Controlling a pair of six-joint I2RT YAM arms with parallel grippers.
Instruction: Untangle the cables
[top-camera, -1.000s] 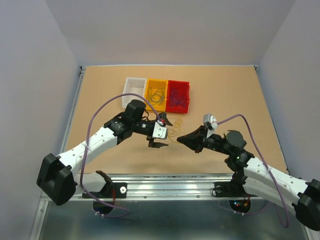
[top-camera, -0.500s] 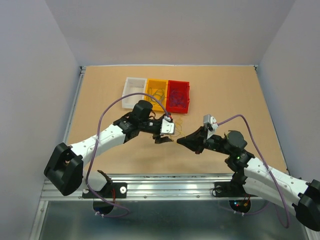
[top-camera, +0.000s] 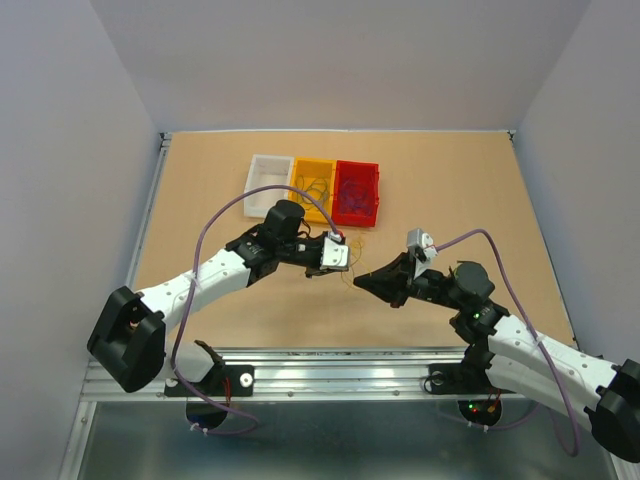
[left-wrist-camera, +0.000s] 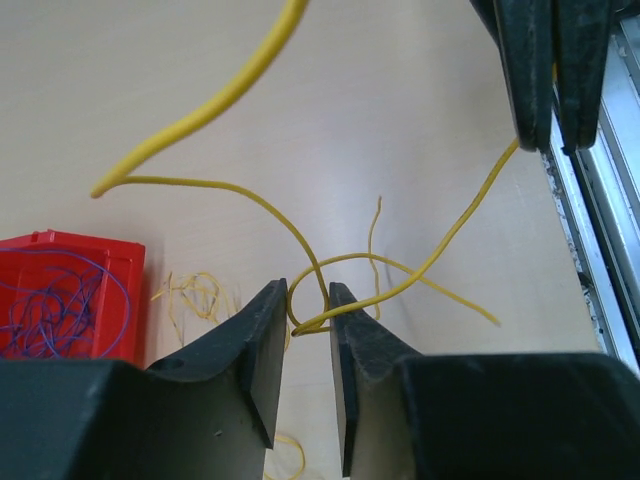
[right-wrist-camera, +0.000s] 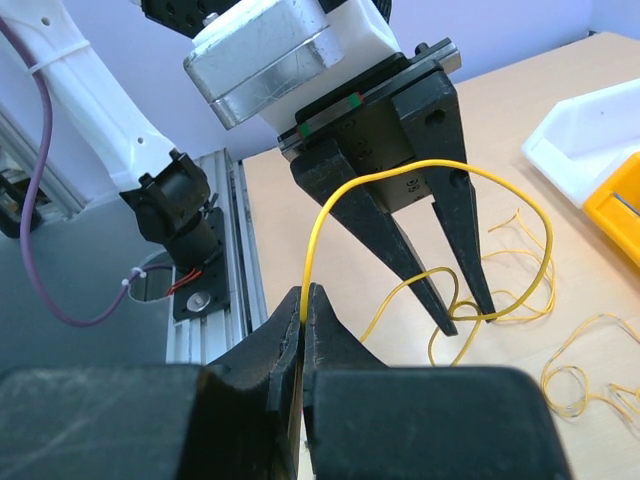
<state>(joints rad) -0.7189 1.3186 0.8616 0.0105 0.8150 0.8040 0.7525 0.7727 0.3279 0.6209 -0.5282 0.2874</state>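
Observation:
A yellow cable (right-wrist-camera: 312, 240) rises from my right gripper (right-wrist-camera: 303, 290), which is shut on one end of it. The cable arcs over and drops into a small loop (left-wrist-camera: 300, 315) in the air. My left gripper (left-wrist-camera: 308, 290) straddles that loop, its jaws narrow but still apart, with a gap wider than the wire. In the top view the left gripper (top-camera: 323, 272) and right gripper (top-camera: 358, 282) nearly meet at the table's middle. More thin yellow strands (left-wrist-camera: 195, 295) lie loose beside them.
Three bins stand in a row at the back: white (top-camera: 268, 180), yellow (top-camera: 312, 185) holding greenish-grey wires, and red (top-camera: 357, 192) holding blue-purple wires (left-wrist-camera: 60, 295). A metal rail (top-camera: 320, 375) runs along the near table edge.
My left arm has swung right and down onto the yellow cable's loop, and its jaws have narrowed from wide open. The right arm has not moved.

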